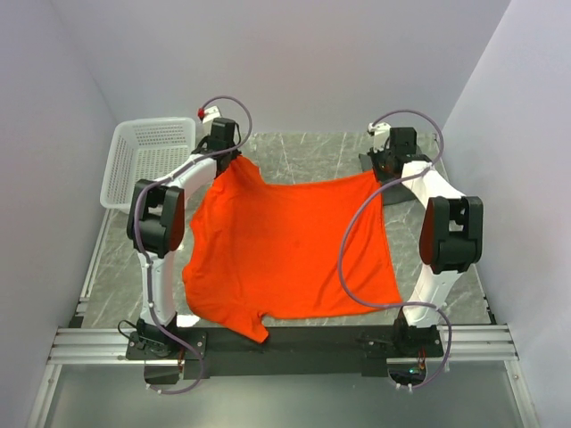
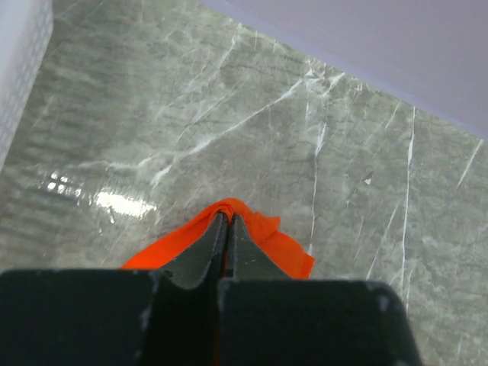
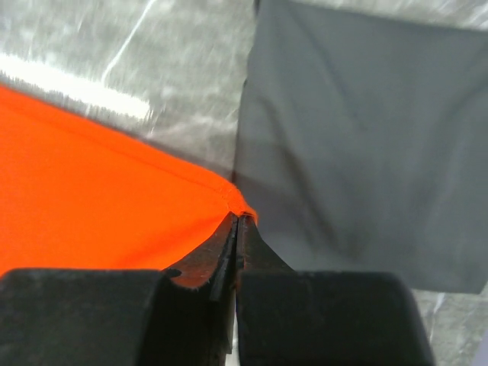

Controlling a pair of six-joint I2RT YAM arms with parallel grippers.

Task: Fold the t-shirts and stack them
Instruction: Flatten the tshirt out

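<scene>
Top: orange tee (image 1: 285,254) lies on table (image 1: 303,150), far edge stretched L–R between my claws, body trailing toward near side.
L wrist: left claw (image 2: 226,223) pinched closed on its corner.
R wrist: right claw (image 3: 237,223) clamped on other corner; grey tee (image 3: 358,145) flat just beyond.

No text, label, brand, number or sign could be read in any view. The orange shirt (image 1: 285,250), the grey shirt (image 3: 358,137), the white basket (image 1: 152,147) and the marbled counter (image 1: 303,156) all showed plain, unmarked surfaces.
</scene>
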